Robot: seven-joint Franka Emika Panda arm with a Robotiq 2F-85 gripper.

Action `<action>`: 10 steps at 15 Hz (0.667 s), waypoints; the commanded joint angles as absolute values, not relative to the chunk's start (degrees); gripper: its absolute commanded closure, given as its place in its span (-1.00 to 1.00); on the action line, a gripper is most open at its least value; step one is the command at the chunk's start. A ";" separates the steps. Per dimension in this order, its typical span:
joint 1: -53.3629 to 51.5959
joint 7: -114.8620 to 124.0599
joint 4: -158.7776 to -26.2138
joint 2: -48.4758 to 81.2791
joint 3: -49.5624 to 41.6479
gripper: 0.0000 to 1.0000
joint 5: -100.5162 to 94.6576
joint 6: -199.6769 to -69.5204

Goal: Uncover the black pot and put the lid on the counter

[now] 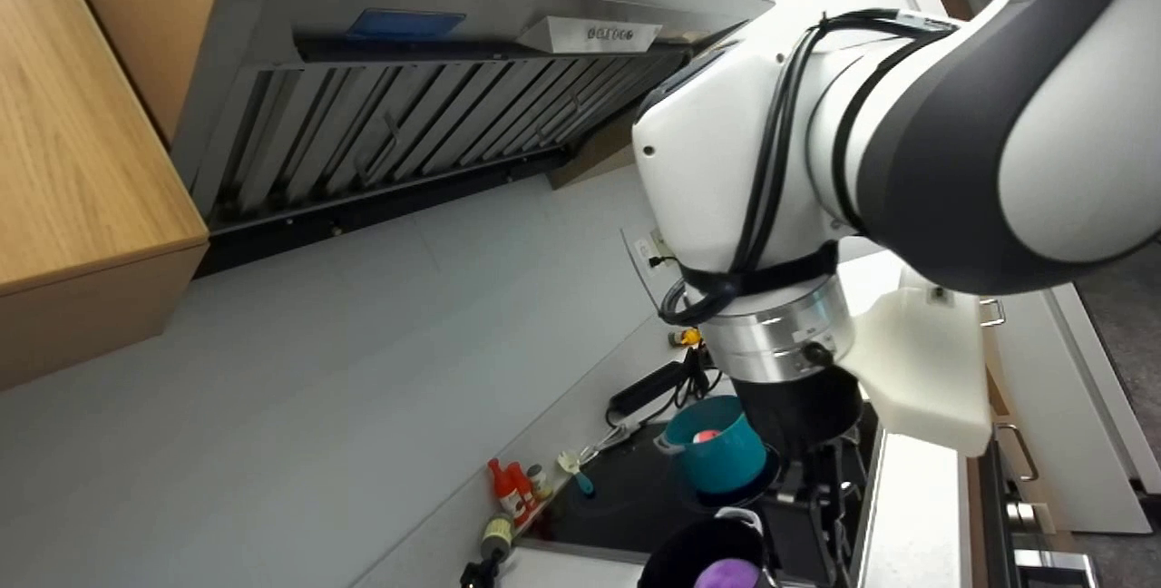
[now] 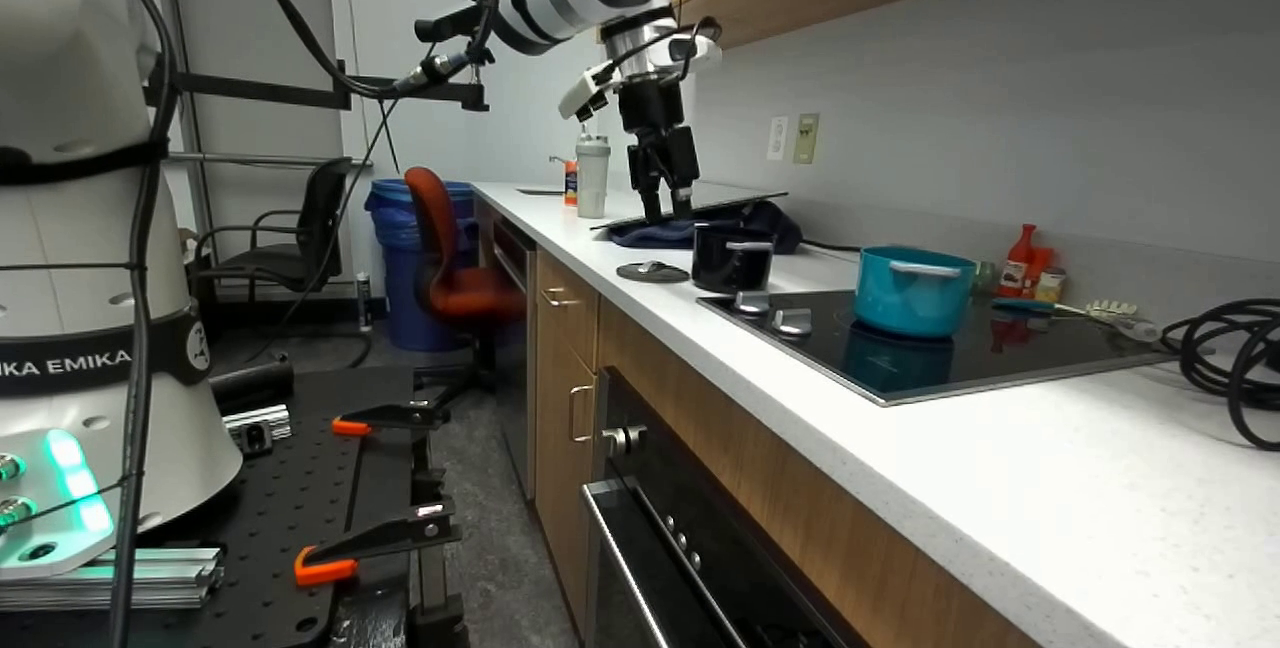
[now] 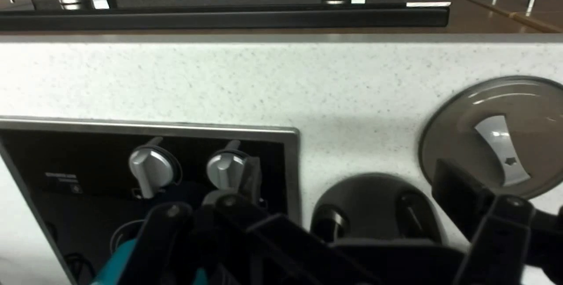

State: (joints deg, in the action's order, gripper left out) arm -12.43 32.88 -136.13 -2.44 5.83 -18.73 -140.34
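The black pot (image 2: 732, 260) stands uncovered on the white counter (image 2: 900, 488) beside the cooktop. In an exterior view the black pot (image 1: 694, 544) shows a purple thing inside. Its outer wall shows in the wrist view (image 3: 365, 201). The round grey-brown lid (image 3: 462, 140) lies flat on the counter, handle up, near the front edge. The lid also shows in an exterior view (image 2: 652, 272). My gripper (image 2: 667, 203) is above and behind the lid and pot there, pointing down. In the wrist view the gripper's fingers (image 3: 349, 177) are wide apart with nothing held.
A teal pot (image 2: 915, 293) sits on the black cooktop (image 2: 1060, 348). A dark flat board (image 2: 620, 224) rests on dark blue cloth (image 2: 775, 223) behind the black pot. A shaker bottle (image 2: 592, 178) stands farther back. Red bottles (image 2: 1018, 263) stand by the wall. A range hood (image 1: 453, 107) hangs above.
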 commanded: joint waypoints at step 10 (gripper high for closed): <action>-3.96 51.56 -156.32 -28.02 15.90 -1.00 -26.17 -143.77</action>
State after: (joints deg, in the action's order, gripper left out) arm -5.33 47.74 -152.02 -20.61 11.80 -26.17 -144.12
